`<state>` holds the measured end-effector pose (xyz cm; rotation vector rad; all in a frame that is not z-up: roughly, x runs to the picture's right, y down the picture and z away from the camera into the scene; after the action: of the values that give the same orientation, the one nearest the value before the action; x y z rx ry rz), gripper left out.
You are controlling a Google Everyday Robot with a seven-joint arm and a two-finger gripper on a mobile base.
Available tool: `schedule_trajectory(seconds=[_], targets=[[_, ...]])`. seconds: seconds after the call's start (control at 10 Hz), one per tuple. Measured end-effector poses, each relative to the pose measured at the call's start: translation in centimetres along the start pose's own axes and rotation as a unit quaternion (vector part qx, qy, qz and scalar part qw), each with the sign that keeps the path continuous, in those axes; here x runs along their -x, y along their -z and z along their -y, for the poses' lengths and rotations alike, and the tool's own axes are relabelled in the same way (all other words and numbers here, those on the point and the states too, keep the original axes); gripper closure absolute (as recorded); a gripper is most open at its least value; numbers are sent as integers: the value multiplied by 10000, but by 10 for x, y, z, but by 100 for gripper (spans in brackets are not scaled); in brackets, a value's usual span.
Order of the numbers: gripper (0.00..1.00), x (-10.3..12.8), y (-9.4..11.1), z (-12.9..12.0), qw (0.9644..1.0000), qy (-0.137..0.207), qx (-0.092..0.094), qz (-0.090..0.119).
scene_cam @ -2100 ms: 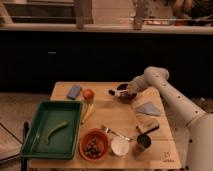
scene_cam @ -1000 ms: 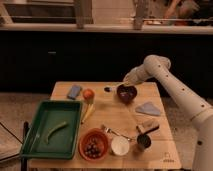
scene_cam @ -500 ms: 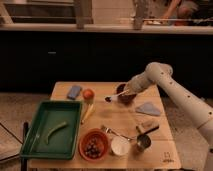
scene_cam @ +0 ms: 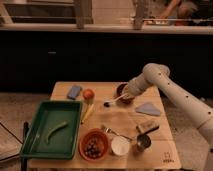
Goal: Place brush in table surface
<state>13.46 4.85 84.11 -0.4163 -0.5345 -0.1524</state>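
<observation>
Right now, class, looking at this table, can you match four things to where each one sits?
Things:
1. brush
2. green tray
3. blue sponge
4. metal cup

Places:
A. far left corner
B. near right part
C. held over mid-table by the shut end effector
D. left side, overhanging the table surface

Pairs: 1-C, 2-D, 3-A, 4-B

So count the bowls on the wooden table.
2: a dark bowl at the far edge beside the gripper shut on the cream-handled brush, and an orange bowl at the near edge.
</observation>
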Motion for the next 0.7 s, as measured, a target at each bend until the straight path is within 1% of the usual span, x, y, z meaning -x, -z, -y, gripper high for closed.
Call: schedule_trajectory(seconds=[0.1, 0.2, 0.5, 0.7], targets=[[100, 6, -3, -3, 9999, 55, 73, 50], [100, 7, -6, -5, 9999, 76, 100, 86], [100, 4, -19, -22, 9993, 105, 306, 186], [100, 2, -25, -28, 9988, 109, 396, 249]])
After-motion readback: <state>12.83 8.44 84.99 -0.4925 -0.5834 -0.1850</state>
